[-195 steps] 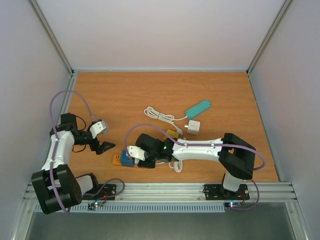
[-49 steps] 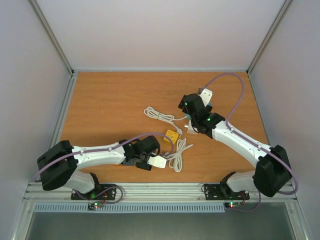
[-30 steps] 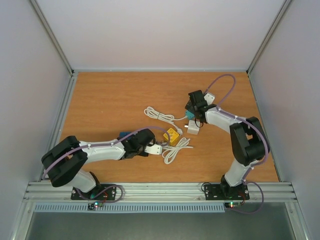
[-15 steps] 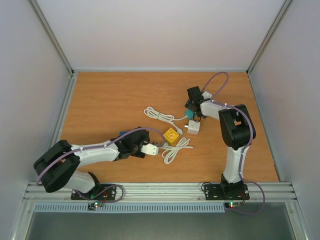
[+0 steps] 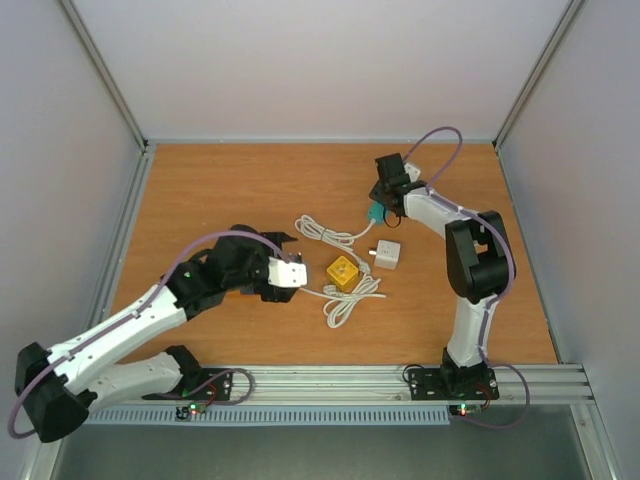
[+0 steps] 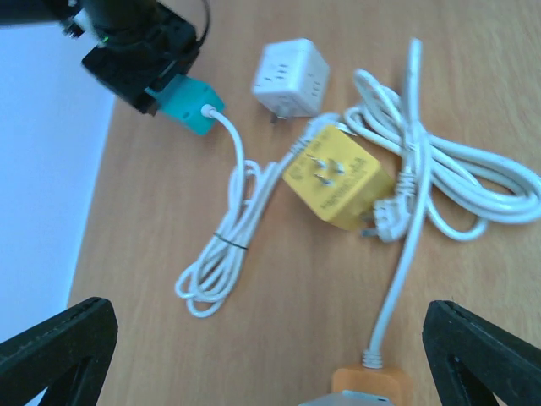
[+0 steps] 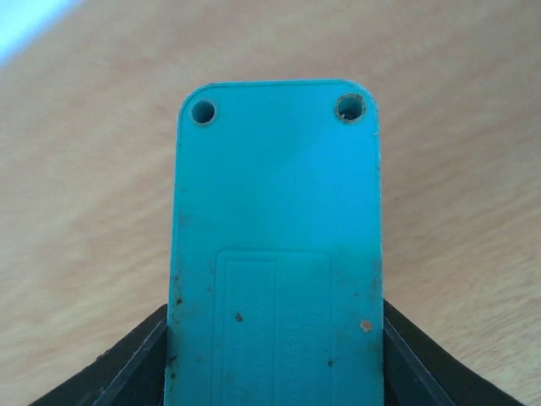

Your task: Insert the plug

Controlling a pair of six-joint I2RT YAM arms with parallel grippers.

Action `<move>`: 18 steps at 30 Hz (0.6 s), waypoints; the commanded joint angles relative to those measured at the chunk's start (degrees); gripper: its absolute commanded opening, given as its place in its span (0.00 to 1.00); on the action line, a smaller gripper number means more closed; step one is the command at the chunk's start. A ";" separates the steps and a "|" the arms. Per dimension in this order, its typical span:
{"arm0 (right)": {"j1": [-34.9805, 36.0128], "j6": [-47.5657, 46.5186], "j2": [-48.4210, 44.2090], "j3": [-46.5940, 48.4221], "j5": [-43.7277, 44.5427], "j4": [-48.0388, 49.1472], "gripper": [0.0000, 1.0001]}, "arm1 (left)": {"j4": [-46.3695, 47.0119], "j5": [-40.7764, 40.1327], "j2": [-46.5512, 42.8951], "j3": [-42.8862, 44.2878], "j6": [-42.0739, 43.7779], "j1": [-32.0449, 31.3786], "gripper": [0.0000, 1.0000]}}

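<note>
My right gripper (image 5: 383, 203) is shut on one end of a teal power strip (image 7: 275, 211), which fills the right wrist view and also shows in the top view (image 5: 374, 214) and the left wrist view (image 6: 188, 106). A white cord leaves the strip. My left gripper (image 5: 285, 270) is open, its black fingers (image 6: 59, 347) wide apart. An orange block (image 6: 372, 382) with a white cable lies low between them, touching neither finger. A yellow cube adapter (image 6: 338, 178) lies prongs up, with a white plug (image 6: 385, 222) against it.
A white cube socket (image 5: 387, 255) sits right of the yellow adapter (image 5: 343, 272). A coiled white cable (image 5: 345, 300) lies in front of the adapter. The strip's bundled cord (image 5: 318, 230) lies at mid-table. Grey walls enclose the wooden table (image 5: 200, 190).
My left arm has moved right toward the middle of the table and its gripper has moved up. My right gripper has moved well back, now holding the teal strip.
</note>
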 commanded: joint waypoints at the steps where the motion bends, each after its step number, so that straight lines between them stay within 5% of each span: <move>1: -0.03 -1.05 -10.65 3.75 -4.71 1.53 0.31 | 0.26 3.33 -3.73 2.81 -7.27 4.54 1.00; 6: 0.06 -1.89 -22.70 0.04 -13.99 5.58 0.28 | 5.14 5.01 -5.34 2.78 -10.04 9.26 1.00; 18: 0.06 2.88 -31.61 -6.72 -66.00 15.07 0.25 | 18.75 5.10 -6.31 3.35 -1.11 17.37 1.00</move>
